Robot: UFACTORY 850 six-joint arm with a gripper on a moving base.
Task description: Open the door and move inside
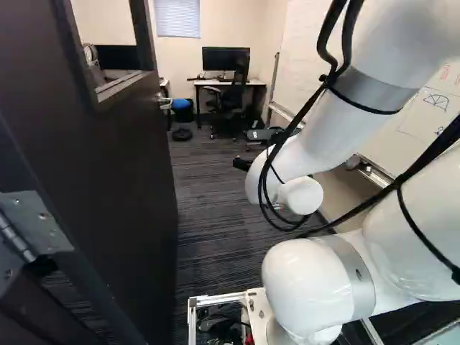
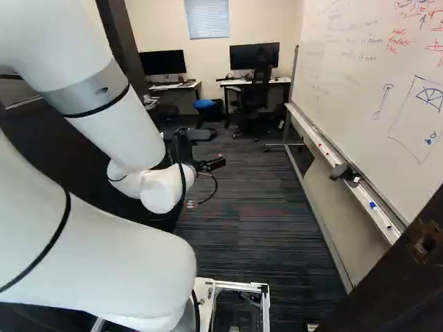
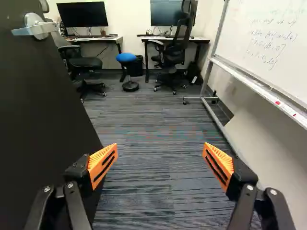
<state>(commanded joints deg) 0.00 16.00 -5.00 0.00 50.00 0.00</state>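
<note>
Your claw (image 2: 216, 163) is standing wide apart, its orange pads (image 3: 104, 160) facing each other across a gap, with striped carpet (image 3: 144, 143) showing between them. Beside one finger, the dark door (image 3: 43, 124) is standing open, reaching from its hinge (image 1: 43, 223) into the room; its handle (image 3: 34, 28) is sitting ahead of that finger, apart from the claw. You are facing a lane of carpet running between the door's free edge and the wheeled frame (image 3: 216, 43) of the whiteboard (image 2: 387, 83). The door jamb (image 2: 394, 283) is filling the right base view's near right corner. Farther ahead, a black bin (image 3: 135, 66) is standing just behind a blue stool (image 3: 126, 57); you can't tell what it is holding. Two tables (image 3: 103, 39) beyond are carrying monitors (image 3: 82, 14). The whiteboard is bearing red, blue and dark handwriting, and its tray (image 2: 310, 130) is holding small markers.
</note>
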